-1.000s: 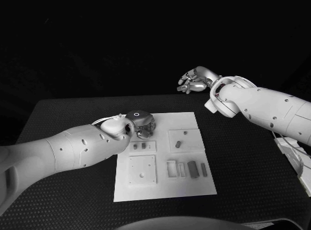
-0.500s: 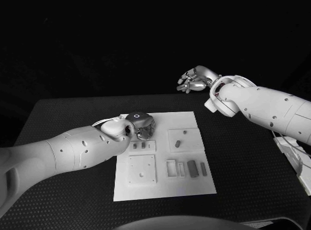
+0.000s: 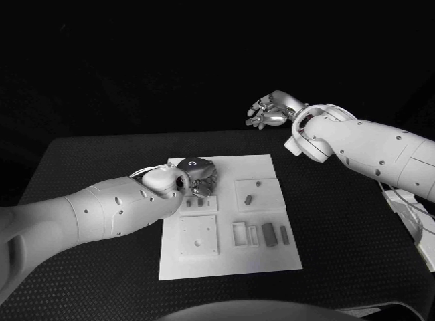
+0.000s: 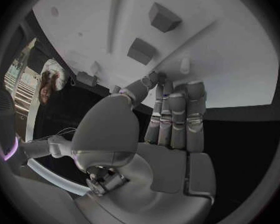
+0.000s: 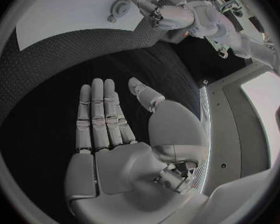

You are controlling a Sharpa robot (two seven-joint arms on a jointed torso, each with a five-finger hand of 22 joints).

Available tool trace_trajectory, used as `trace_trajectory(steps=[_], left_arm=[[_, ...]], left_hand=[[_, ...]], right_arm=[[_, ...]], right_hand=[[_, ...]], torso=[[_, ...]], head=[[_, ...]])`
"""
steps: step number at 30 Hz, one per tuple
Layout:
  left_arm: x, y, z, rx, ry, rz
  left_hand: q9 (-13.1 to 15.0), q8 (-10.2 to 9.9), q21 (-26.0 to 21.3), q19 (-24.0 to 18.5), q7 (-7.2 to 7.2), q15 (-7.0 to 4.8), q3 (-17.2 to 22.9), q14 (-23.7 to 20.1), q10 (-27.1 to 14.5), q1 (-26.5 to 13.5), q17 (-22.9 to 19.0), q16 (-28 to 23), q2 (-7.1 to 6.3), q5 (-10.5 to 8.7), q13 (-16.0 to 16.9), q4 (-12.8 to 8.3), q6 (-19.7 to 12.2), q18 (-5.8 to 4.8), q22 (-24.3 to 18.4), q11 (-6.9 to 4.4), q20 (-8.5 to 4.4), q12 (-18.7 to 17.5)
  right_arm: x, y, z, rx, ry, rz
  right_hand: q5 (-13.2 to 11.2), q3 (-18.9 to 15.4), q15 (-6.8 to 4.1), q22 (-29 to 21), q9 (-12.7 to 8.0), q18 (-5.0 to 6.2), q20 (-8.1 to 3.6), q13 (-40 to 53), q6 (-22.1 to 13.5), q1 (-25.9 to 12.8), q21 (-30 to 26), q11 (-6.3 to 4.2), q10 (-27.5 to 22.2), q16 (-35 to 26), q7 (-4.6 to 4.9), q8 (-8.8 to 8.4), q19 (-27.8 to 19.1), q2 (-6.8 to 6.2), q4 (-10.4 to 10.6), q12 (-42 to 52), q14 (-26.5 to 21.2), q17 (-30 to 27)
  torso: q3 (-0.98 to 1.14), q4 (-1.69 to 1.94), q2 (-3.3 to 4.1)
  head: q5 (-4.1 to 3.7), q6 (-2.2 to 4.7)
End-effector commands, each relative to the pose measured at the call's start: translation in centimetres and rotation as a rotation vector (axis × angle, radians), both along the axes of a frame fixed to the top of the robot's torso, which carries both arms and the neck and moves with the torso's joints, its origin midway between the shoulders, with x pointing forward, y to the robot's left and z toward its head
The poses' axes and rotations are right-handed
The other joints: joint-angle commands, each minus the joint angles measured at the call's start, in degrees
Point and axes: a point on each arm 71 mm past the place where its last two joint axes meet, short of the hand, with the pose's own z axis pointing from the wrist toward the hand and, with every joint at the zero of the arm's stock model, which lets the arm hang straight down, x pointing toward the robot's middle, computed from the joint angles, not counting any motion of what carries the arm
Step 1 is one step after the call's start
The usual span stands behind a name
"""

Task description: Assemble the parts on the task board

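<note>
As we look down from the head camera, the white task board (image 3: 231, 217) lies mid-table with small parts (image 3: 271, 234) on its right half; the left hand (image 3: 193, 175) is down at its far left corner, the right hand (image 3: 269, 112) raised beyond the table's far edge. In the left wrist view, we see its fingers (image 4: 176, 115) pressed together, holding nothing. In the right wrist view, we see fingers (image 5: 99, 115) straight, thumb apart, empty.
</note>
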Motion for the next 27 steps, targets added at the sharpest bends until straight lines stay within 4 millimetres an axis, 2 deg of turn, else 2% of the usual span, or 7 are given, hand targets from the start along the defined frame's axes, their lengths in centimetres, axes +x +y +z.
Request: trace_trajectory(steps=[1, 12, 19, 27], left_arm=[[-0.19, -0.21, -0.19, 0.003, 0.027, -0.009], [-0.01, 0.11, -0.45, 0.031, 0.049, 0.007], [-0.05, -0.02, -0.98, 0.087, 0.072, 0.001], [0.06, 0.12, -1.15, 0.084, 0.065, 0.009]], left_hand=[[0.04, 0.39, 0.45, 0.40, -0.08, -0.04, 0.35, 0.35, 0.51, -0.18, -0.14, 0.47, 0.64, -0.05, 0.16, 0.01, 0.51, 6.55, 1.35, -0.06, -0.23, 0.32], [-0.17, 0.08, 0.60, 0.23, -0.03, 0.07, 0.33, 0.28, -0.08, -0.37, -0.52, 0.71, 0.44, -0.05, 0.24, -0.19, -0.04, 6.49, 1.30, 0.09, -0.26, -0.28], [-0.68, -0.73, -0.09, -1.04, 0.26, 0.99, 0.87, -1.09, -2.58, 0.18, -1.58, 0.24, 0.46, -0.08, -0.15, -0.44, -1.61, 6.49, 1.06, 1.05, 0.51, -1.85], [-0.74, -0.72, -0.24, -1.15, 0.34, 1.05, 0.98, -1.24, -2.53, 0.29, -1.83, 0.24, 0.79, -0.09, -0.11, -0.32, -1.67, 6.57, 1.03, 1.10, 0.65, -1.71]], right_arm=[[-0.02, 0.12, 0.02, 0.004, -0.001, 0.013], [-0.04, 0.12, 0.02, 0.004, -0.001, 0.013], [-0.06, 0.18, 0.02, 0.004, 0.001, 0.016], [-0.06, 0.13, 0.01, 0.004, 0.001, 0.015]], right_hand=[[0.11, -0.22, 0.26, 0.08, -0.07, 0.33, 0.04, -0.09, 0.11, 0.49, -0.41, 0.00, 0.44, -0.35, 0.45, -0.10, -0.19, 0.04, -0.01, -0.36, 0.28, 0.08], [0.11, -0.26, 0.28, 0.12, -0.08, 0.35, 0.09, -0.22, 0.12, 0.52, -0.47, 0.00, 0.46, -0.56, 0.45, -0.11, -0.21, 0.04, -0.02, -0.39, 0.31, 0.24], [0.11, -0.30, 0.29, 0.14, -0.09, 0.36, 0.12, -0.29, 0.14, 0.50, -0.50, 0.01, 0.48, -0.67, 0.45, -0.11, -0.22, 0.05, 0.01, -0.40, 0.33, 0.34], [0.11, -0.34, 0.29, 0.16, -0.10, 0.38, 0.15, -0.37, 0.15, 0.46, -0.54, 0.01, 0.51, -0.81, 0.45, -0.11, -0.23, 0.06, 0.06, -0.41, 0.36, 0.46]], torso=[[-0.01, 0.00, 0.00], [0.01, 0.00, 0.00], [-0.01, -0.08, 0.04], [-0.05, 0.00, 0.07]], head=[[-0.02, -0.11], [-0.09, -0.15], [-0.08, -0.31], [-0.27, -0.44]])
